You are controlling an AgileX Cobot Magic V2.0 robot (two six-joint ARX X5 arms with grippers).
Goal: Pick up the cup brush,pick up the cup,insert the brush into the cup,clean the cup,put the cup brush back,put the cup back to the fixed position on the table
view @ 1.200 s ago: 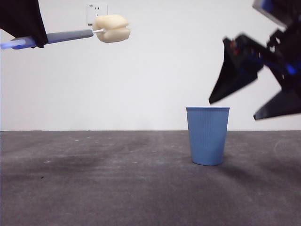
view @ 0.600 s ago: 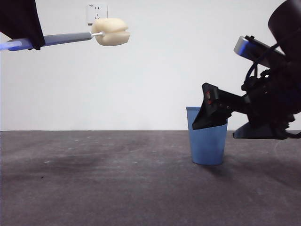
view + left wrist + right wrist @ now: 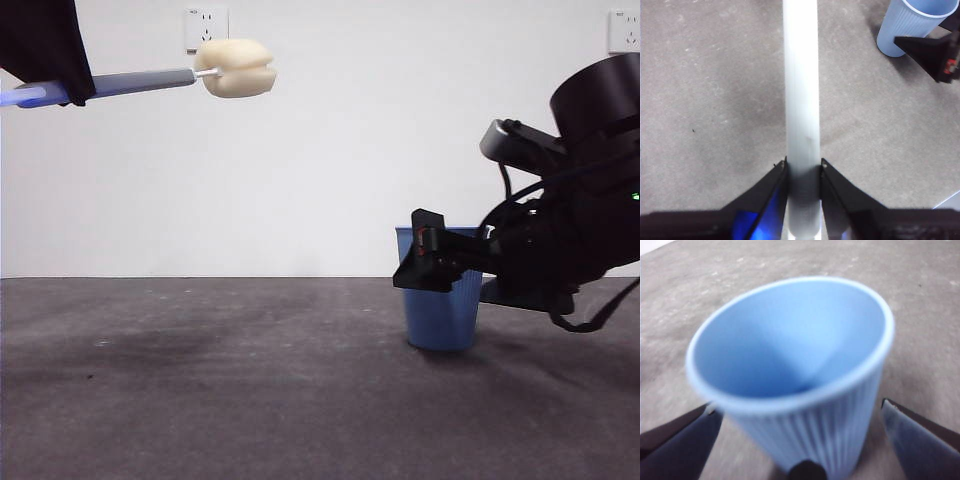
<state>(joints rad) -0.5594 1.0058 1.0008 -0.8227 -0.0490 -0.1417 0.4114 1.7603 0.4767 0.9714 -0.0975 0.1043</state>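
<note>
The cup (image 3: 441, 300) stands upright on the table (image 3: 200, 400), toward four o'clock in the front view. In the last second the right gripper (image 3: 800, 440) has swung down from above to bracket it, jaws spread wide with a gap either side, gripping nothing; closing on the cup looks next. The left gripper (image 3: 802, 172) is clamped on the cup brush (image 3: 236, 66), aloft at eleven o'clock, with open room between.
</note>
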